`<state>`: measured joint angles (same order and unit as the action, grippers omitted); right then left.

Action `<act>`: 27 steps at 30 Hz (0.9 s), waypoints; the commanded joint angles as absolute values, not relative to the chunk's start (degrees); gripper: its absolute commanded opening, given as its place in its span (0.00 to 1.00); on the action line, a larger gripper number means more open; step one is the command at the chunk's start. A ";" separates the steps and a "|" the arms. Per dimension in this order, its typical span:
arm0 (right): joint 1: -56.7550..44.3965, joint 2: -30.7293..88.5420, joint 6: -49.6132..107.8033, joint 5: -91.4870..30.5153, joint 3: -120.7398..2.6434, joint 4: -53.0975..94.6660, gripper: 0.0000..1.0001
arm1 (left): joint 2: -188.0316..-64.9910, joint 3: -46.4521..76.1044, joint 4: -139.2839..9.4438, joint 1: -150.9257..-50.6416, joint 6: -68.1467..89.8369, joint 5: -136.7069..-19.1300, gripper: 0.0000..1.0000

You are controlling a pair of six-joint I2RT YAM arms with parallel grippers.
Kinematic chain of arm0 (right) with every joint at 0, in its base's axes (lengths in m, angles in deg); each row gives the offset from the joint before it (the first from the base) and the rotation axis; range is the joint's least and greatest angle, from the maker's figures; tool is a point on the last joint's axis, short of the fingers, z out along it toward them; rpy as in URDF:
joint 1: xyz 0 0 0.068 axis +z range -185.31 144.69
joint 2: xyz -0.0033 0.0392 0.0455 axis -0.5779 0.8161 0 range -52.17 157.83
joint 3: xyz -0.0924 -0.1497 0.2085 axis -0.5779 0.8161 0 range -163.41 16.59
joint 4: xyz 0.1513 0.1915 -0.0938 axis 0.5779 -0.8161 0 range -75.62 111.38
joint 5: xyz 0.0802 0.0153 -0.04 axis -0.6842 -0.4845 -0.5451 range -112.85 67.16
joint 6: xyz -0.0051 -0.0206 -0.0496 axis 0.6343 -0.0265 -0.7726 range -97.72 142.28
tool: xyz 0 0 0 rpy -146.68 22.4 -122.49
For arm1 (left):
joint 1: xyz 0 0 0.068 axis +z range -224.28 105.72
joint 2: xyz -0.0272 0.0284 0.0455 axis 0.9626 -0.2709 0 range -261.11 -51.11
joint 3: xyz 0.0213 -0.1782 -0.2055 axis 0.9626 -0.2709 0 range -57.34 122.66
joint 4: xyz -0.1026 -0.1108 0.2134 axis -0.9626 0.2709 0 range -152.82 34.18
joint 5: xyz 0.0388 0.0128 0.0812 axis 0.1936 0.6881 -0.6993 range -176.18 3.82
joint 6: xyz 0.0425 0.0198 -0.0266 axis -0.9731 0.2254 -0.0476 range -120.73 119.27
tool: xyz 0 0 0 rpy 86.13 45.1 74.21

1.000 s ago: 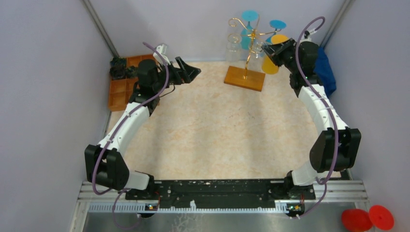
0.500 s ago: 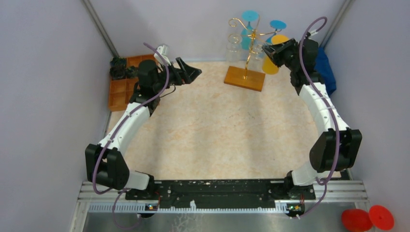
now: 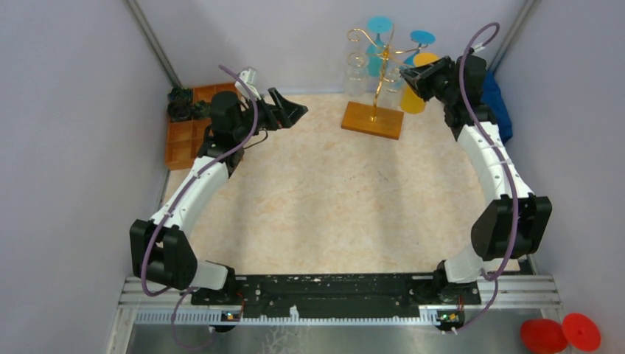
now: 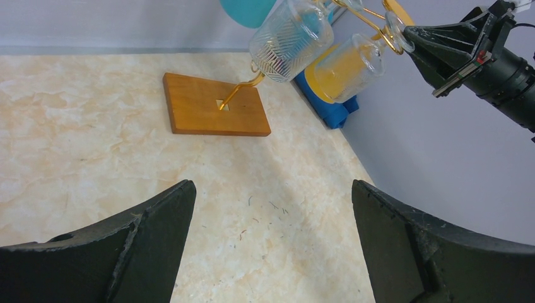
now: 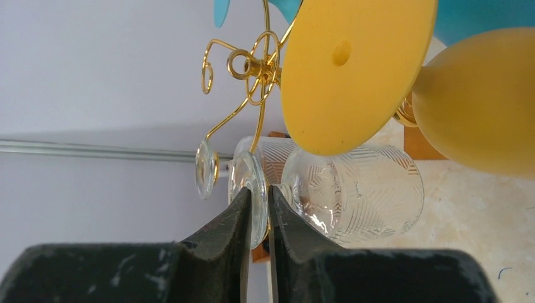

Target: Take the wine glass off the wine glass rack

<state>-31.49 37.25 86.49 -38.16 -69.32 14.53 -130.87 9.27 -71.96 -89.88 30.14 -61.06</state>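
The wine glass rack (image 3: 376,68) is gold wire on a wooden base (image 3: 373,119), at the back right. Several glasses hang on it upside down, some clear, some teal, one yellow (image 5: 479,101). My right gripper (image 5: 258,189) is up at the rack's right side. Its jaws are pressed close on either side of the round foot (image 5: 250,180) of a clear patterned wine glass (image 5: 356,192), which still hangs from a wire arm. My left gripper (image 3: 293,105) hangs open and empty above the table's back left. From there it looks at the rack base (image 4: 214,104) and the held glass (image 4: 353,60).
An orange compartmented tray (image 3: 180,140) sits by the left wall. A blue cloth (image 3: 499,103) lies in the back right corner behind my right arm. The enclosure walls stand close behind the rack. Two red discs (image 3: 560,333) lie outside the frame at bottom right.
My right gripper has crept a little up and to the right. The left arm has stayed where it was, jaws wide.
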 commanded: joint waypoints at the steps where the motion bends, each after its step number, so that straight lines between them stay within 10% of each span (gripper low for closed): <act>1: -32.32 35.60 87.46 -39.29 -70.79 20.94 0.15 | -131.15 9.00 -73.12 -89.49 30.03 -60.32 1.00; 15: -32.51 36.65 88.29 -42.15 -70.00 22.90 0.19 | -131.53 9.22 -73.09 -89.45 30.09 -59.97 1.00; 27: -32.49 39.15 90.93 -44.82 -69.35 23.48 0.00 | -131.28 8.92 -72.70 -89.39 29.76 -60.39 1.00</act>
